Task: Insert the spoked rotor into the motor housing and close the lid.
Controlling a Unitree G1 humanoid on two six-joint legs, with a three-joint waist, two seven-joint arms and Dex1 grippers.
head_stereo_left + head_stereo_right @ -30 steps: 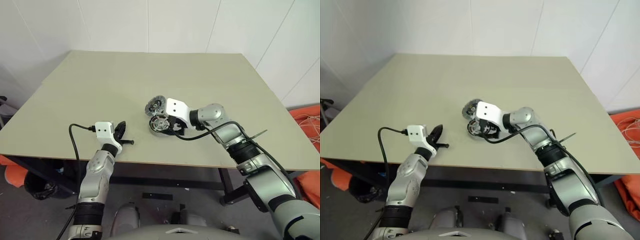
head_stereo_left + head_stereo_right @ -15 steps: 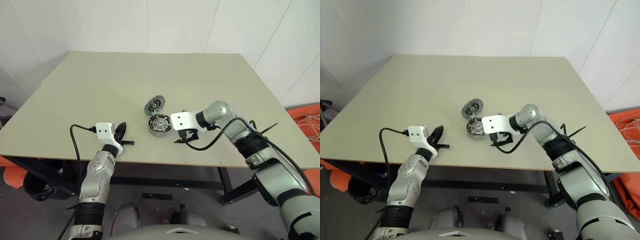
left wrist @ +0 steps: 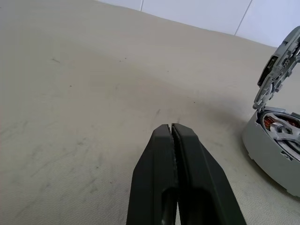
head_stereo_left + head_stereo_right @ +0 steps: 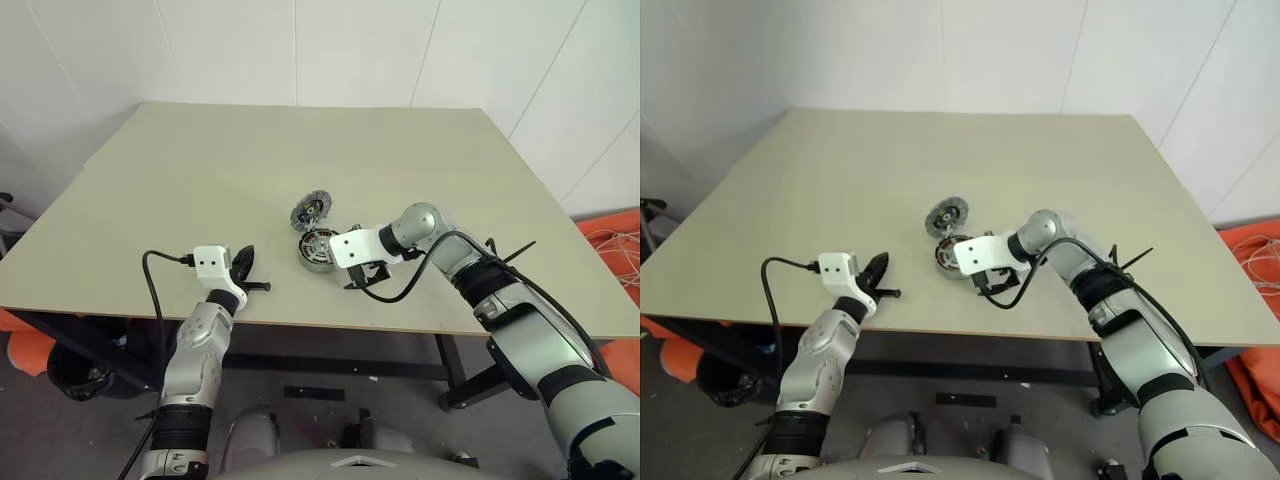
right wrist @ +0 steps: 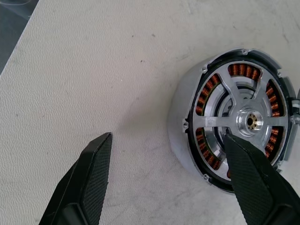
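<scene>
Up on the pale beige desk [image 4: 200, 170], toward the middle of its near edge, sits the round grey metal motor housing [image 4: 318, 250] with copper-coloured windings. From the head views it reads as a small ring, with a round spoked metal lid [image 4: 311, 209] standing up on edge just behind it, toward the far edge. The right wrist view gives what the head views cannot — the silver spoked rotor [image 5: 234, 123] already lying inside the housing, its hub at the centre and the orange coils showing between the spokes. The left wrist view catches the housing from the side, its lid tilted up above it.

The right tool [image 5: 176, 183] is spread wide, one black finger [image 5: 93, 178] over bare desk, the other over the near rim of the housing; whether it touches cannot be told. The left tool [image 3: 172, 154] — fingers pressed together, holding nothing — points level across the desk near the front edge, well apart from the housing.
</scene>
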